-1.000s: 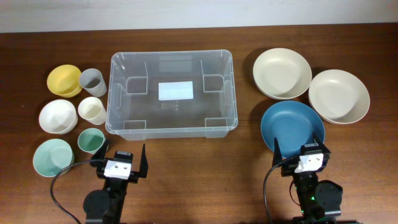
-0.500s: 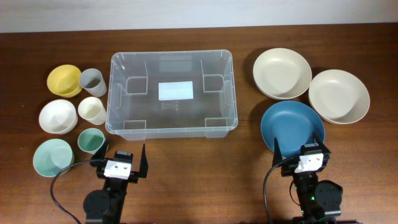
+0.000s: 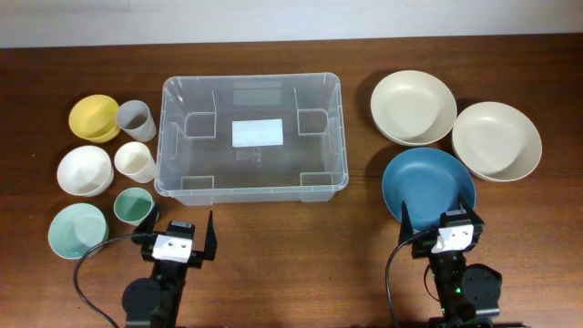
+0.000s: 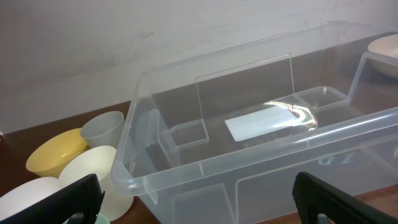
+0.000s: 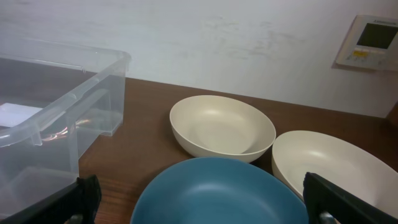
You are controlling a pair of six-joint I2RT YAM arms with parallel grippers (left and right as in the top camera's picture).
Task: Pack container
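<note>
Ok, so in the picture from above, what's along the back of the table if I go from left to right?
Yellow bowl → grey cup → container → cream bowl → second cream bowl.

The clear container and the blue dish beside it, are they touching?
Apart. The overhead view shows a strip of bare wooden table between the container and the blue dish. The right wrist view shows the same gap.

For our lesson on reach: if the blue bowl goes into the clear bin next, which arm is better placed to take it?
Right, most likely. The right gripper, open, sits at the near edge of the blue bowl. The left gripper faces the container, well away from that bowl.
</note>
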